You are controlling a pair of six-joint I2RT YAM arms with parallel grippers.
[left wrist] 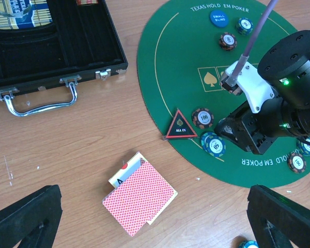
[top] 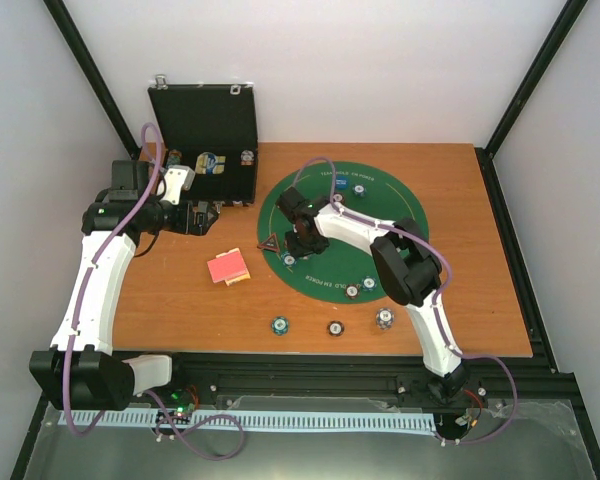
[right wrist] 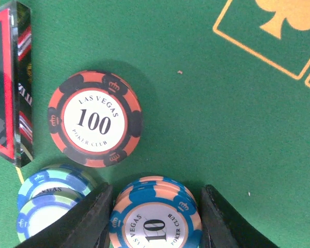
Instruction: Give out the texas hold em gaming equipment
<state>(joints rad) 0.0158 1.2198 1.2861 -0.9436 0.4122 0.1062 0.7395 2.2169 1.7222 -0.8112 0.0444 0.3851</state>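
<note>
The right gripper point(right wrist: 155, 209) is down on the near-left part of the green mat point(right wrist: 232, 134), its fingers clamped on either side of a blue 10 chip point(right wrist: 155, 225) that rests on the felt. A paler blue chip point(right wrist: 46, 199) lies just left of it, a brown 100 chip point(right wrist: 94, 119) just beyond, and the triangle marker point(right wrist: 8, 82) further left. The left gripper point(top: 205, 216) hovers with its fingers wide apart over the table point(left wrist: 67, 144), the red-backed cards point(left wrist: 139, 199) lying below and between them.
</note>
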